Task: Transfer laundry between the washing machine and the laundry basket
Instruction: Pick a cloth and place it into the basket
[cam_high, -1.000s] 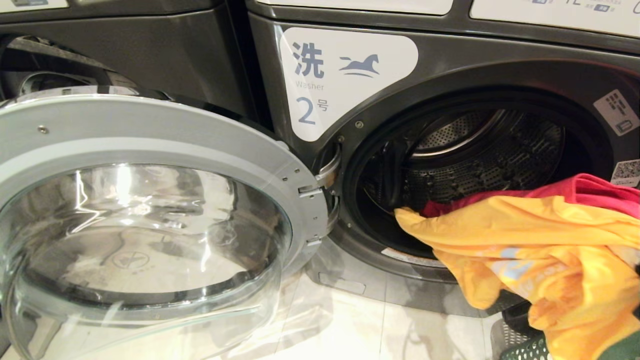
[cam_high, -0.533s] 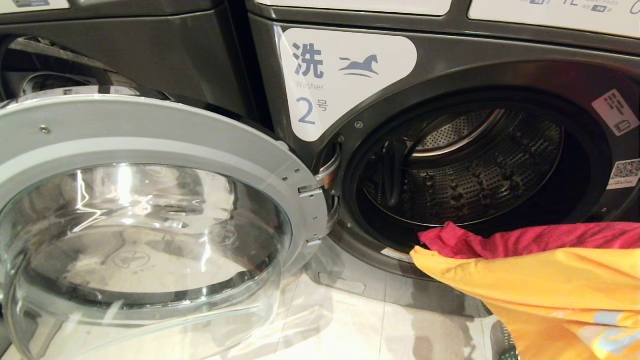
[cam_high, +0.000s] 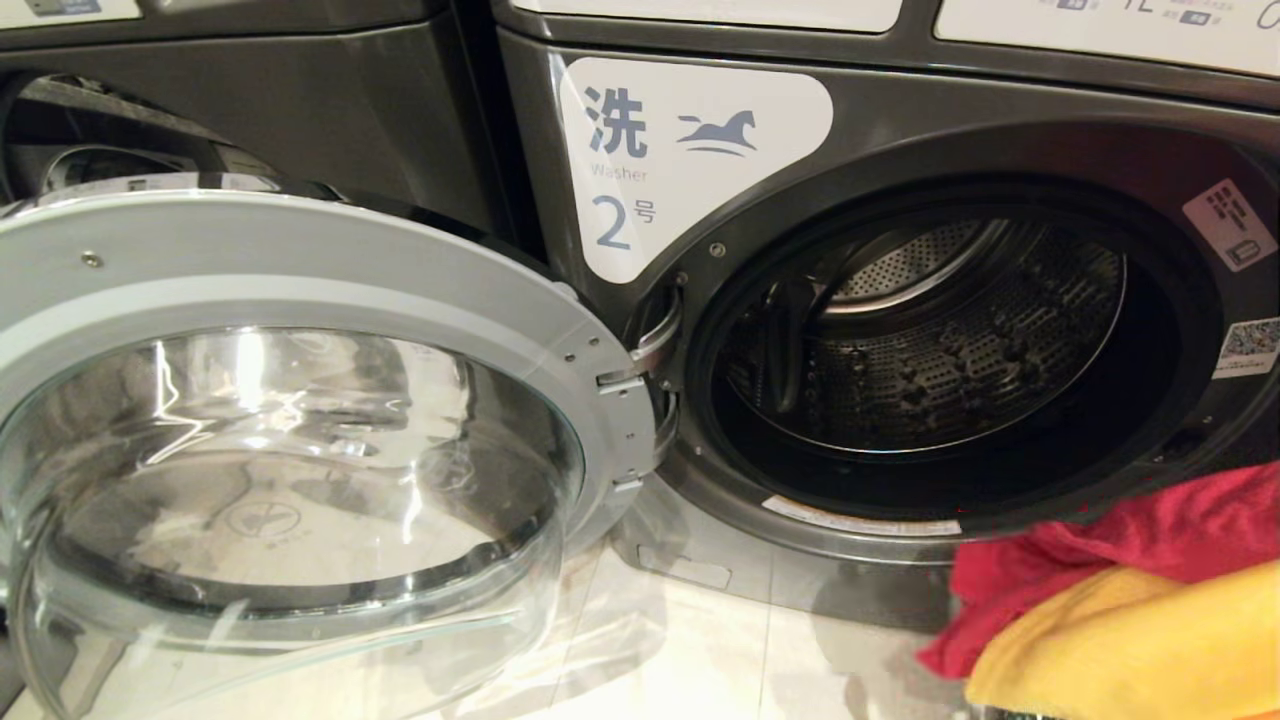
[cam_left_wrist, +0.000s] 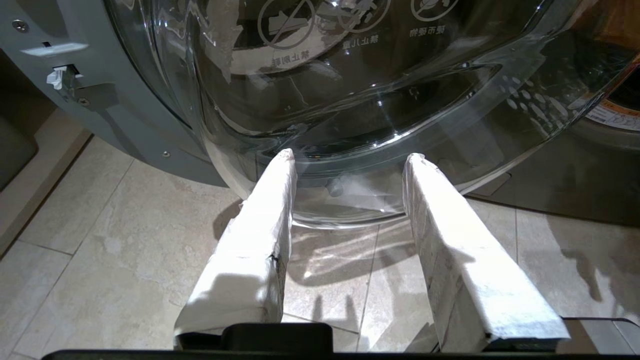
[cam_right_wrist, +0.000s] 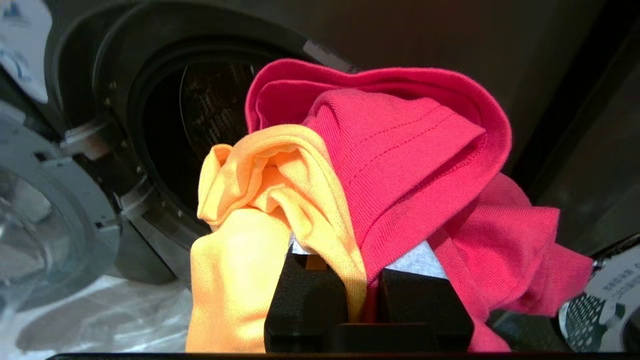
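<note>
R end effector (cam_right_wrist: 367, 280) clamped tight on red shirt (cam_right_wrist: 400, 150) + yellow shirt (cam_right_wrist: 260, 200), bunched together so both travel in one go. Clothes outside washer (cam_high: 950, 380), low by its front; drum looks empty. L end effector (cam_left_wrist: 350, 160) parked by door (cam_high: 300, 450), fingers apart, holding nothing.

Washer (cam_high: 690, 330) stands open, drum (cam_high: 930, 340) empty; red shirt (cam_high: 1100, 550) and yellow shirt (cam_high: 1150, 650) hang bunched together at near right.
</note>
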